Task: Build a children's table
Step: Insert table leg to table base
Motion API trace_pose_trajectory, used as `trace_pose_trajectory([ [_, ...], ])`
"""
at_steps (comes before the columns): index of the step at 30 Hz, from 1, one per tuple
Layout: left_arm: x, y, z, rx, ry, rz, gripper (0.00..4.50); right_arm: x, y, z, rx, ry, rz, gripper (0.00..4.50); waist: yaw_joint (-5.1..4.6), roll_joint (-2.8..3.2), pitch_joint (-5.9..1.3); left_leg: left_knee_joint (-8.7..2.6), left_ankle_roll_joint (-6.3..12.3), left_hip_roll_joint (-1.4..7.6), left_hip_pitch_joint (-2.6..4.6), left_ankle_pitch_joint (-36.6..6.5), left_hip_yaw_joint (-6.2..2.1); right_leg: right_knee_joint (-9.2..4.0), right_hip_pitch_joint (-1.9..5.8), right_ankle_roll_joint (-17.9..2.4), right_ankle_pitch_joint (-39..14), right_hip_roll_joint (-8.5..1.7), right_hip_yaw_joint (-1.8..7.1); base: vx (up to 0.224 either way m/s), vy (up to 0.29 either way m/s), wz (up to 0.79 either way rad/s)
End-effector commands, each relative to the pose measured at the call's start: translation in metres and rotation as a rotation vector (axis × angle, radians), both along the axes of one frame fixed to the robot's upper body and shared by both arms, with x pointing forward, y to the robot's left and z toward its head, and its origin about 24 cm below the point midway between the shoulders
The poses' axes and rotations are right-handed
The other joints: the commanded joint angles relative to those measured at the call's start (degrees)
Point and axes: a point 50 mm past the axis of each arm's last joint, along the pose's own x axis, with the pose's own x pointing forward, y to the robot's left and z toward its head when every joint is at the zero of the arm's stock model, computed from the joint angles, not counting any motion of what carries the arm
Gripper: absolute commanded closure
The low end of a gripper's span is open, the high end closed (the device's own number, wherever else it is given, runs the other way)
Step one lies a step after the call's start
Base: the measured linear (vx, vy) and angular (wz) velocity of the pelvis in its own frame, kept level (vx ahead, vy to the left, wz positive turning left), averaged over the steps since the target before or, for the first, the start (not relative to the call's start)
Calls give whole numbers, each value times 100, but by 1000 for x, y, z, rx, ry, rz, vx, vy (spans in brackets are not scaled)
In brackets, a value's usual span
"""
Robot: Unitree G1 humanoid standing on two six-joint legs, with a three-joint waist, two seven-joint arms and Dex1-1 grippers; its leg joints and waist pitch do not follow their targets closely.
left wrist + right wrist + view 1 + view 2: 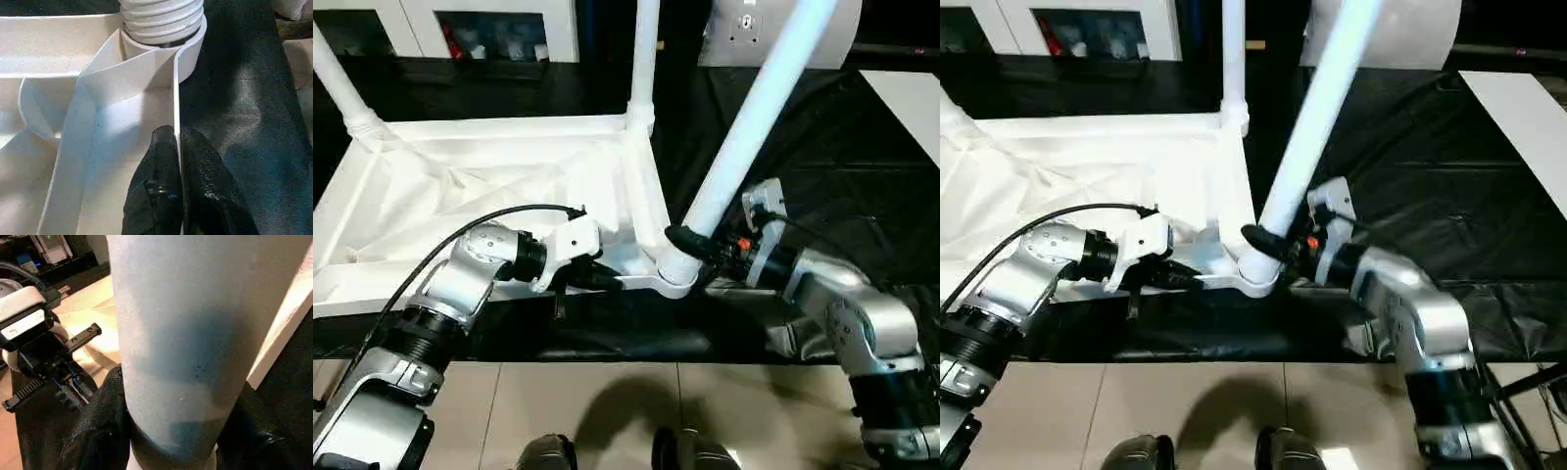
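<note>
Left gripper (pixel 177 147): its two black fingers (pixel 156 186) are pressed almost together, pinching the thin upright side wall of the table top (pixel 460 186) between them, one finger inside the wall and one outside.
Grip spot: on the near edge of the table top, just beside the near corner socket (pixel 677 272).
Right gripper (pixel 171 431): its fingers stand about half spread and wrap the base of the tilted leg (pixel 754 117), one black pad on each side of the tube, both seemingly touching it.
Tilted leg: a white tapered tube with its threaded lower end seated in the near corner socket; it leans away from the socket toward the far right. How deep the thread sits I cannot tell.
Table top: white, lying upside down with its ribbed underside up, on the worktable (pixel 862 176) with the black cover; the near corner socket reaches the worktable's near edge.
Other legs: one upright leg (pixel 644 59) stands in the far corner socket, directly behind the near corner socket; another leg (pixel 340 88) rises from the far left corner, well apart from it.
Cable (pixel 450 240): a black cable arcs over the left forearm, left of the near corner socket.
</note>
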Motion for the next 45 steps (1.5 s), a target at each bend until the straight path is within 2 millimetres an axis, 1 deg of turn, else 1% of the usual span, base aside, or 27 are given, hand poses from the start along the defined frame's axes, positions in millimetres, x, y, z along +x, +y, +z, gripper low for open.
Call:
trace_pose_trajectory([
  [1,-4,7,-9,49,45,-7,450,-10,-13,-36,-186,108,-18,262,13,50,-419,-388,314,272,14,-950,-77,-528,362,-959,-2085,-514,356,0,0,0],
  [2,-4,7,-9,50,45,-8,450,-10,-13,-37,-208,100,-11,262,11,50,-414,-394,308,277,15,-967,-80,-532,359,-943,-2102,-520,357,0,0,0],
  [3,-4,7,-9,52,44,-7,450,-12,-13,-39,-261,79,13,262,12,114,-395,-393,307,264,27,-1061,-85,-547,351,-932,-2222,-533,359,0,0,0],
  [4,-4,7,-9,52,44,-8,450,-13,-13,-39,-268,76,19,262,-2,67,-394,-394,305,256,35,-1142,-77,-577,355,-890,-2348,-525,359,0,0,0],
  [6,-4,6,-9,51,45,-8,450,-16,-11,-42,-290,71,53,262,-2,59,-386,-404,306,244,44,-1184,-80,-600,358,-823,-2546,-522,352,0,0,0],
  [11,-5,7,-9,56,47,-12,450,-18,-8,-46,-311,65,90,262,-8,73,-401,-427,371,270,51,-1097,-92,-588,361,-844,-2375,-515,352,0,0,0],
  [12,-5,7,-9,57,47,-13,450,-18,-7,-46,-313,65,92,262,-18,91,-392,-431,360,276,54,-1146,-93,-589,354,-866,-2327,-514,354,0,0,0],
  [14,-5,8,-8,64,44,-24,450,-16,-4,-47,-333,52,121,262,-29,82,-373,-438,359,272,56,-1233,-96,-587,353,-889,-2352,-519,356,0,0,0],
  [18,-4,8,-7,71,40,-31,450,-14,-1,-47,-341,49,147,262,-59,68,-332,-447,348,247,68,-1373,-96,-647,336,-752,-2783,-523,355,0,0,0],
  [19,-2,8,-3,89,29,-57,450,-14,5,-49,-368,57,226,262,-86,9,-241,-470,361,232,59,-1478,-99,-682,292,-650,-3030,-518,350,0,0,0],
  [20,0,8,0,95,18,-77,450,-14,7,-51,-381,66,267,262,-98,5,-227,-476,362,223,59,-1509,-109,-682,293,-604,-3131,-514,345,0,0,0],
  [21,1,7,2,99,12,-90,450,-14,9,-52,-389,72,292,262,-124,35,-226,-480,351,231,61,-1555,-126,-696,302,-536,-3284,-529,343,0,0,0],
  [22,2,6,6,97,1,-103,450,-14,11,-53,-395,78,315,262,-142,-2,-174,-495,362,245,85,-1599,-122,-718,253,-511,-3270,-534,356,0,0,0],
  [24,3,5,9,96,-5,-111,450,-14,12,-54,-397,83,328,262,-143,19,-192,-497,376,246,95,-1612,-125,-716,269,-520,-3267,-543,358,0,0,0],
  [25,5,4,14,91,-15,-119,450,-14,15,-55,-395,92,350,262,-161,13,-125,-541,388,274,63,-1663,-146,-693,253,-579,-3113,-527,357,0,0,0],
  [27,7,3,18,85,-22,-124,450,-15,17,-57,-395,99,370,262,-163,12,-118,-542,346,284,93,-1773,-157,-695,250,-582,-3190,-561,366,0,0,0],
  [29,10,0,28,73,-39,-128,450,-15,24,-58,-393,108,413,262,-171,0,-86,-558,337,294,83,-1790,-162,-692,249,-655,-3074,-564,374,0,0,0],
  [30,10,0,28,73,-39,-128,450,-15,24,-58,-393,108,413,262,-172,-16,-20,-589,318,303,70,-1900,-180,-696,234,-635,-3193,-566,372,0,0,0],
  [31,10,0,28,73,-39,-128,450,-15,24,-58,-393,108,413,262,-175,-19,-24,-578,296,299,85,-1912,-181,-701,242,-617,-3288,-596,380,0,0,0],
  [33,13,0,35,75,-58,-113,450,-19,32,-58,-384,118,465,262,-180,-29,20,-601,307,299,79,-1878,-185,-719,232,-598,-3357,-600,386,0,0,0],
  [35,17,3,37,88,-70,-83,450,-22,37,-59,-379,120,495,262,-177,-85,69,-614,334,284,98,-1848,-175,-754,204,-509,-3570,-610,397,0,0,0],
  [36,18,6,37,96,-75,-67,450,-22,39,-59,-376,120,507,262,-168,-63,87,-624,345,281,100,-1800,-178,-772,201,-483,-3645,-621,394,0,0,0],
  [38,19,9,37,109,-79,-52,450,-22,41,-60,-375,116,516,262,-166,-68,116,-647,337,287,110,-1792,-177,-800,196,-466,-3682,-617,377,0,0,0],
  [41,16,17,38,89,-67,-5,450,-18,44,-59,-366,95,469,262,-180,-66,151,-666,263,287,104,-1996,-212,-835,181,-365,-4125,-648,362,0,0,0],
  [43,13,22,38,83,-66,39,450,-14,45,-59,-363,91,412,262,-202,-29,170,-664,186,267,122,-2203,-245,-893,153,-212,-4547,-654,321,0,0,0],
  [44,11,26,38,76,-64,85,450,-11,45,-59,-362,85,363,262,-209,-3,150,-665,135,281,121,-2218,-259,-877,166,-232,-4537,-678,322,0,0,0],
  [45,8,30,39,70,-70,131,450,-8,45,-59,-363,77,317,262,-249,-18,187,-685,114,261,70,-2267,-290,-905,181,-188,-4651,-665,277,0,0,0],
])
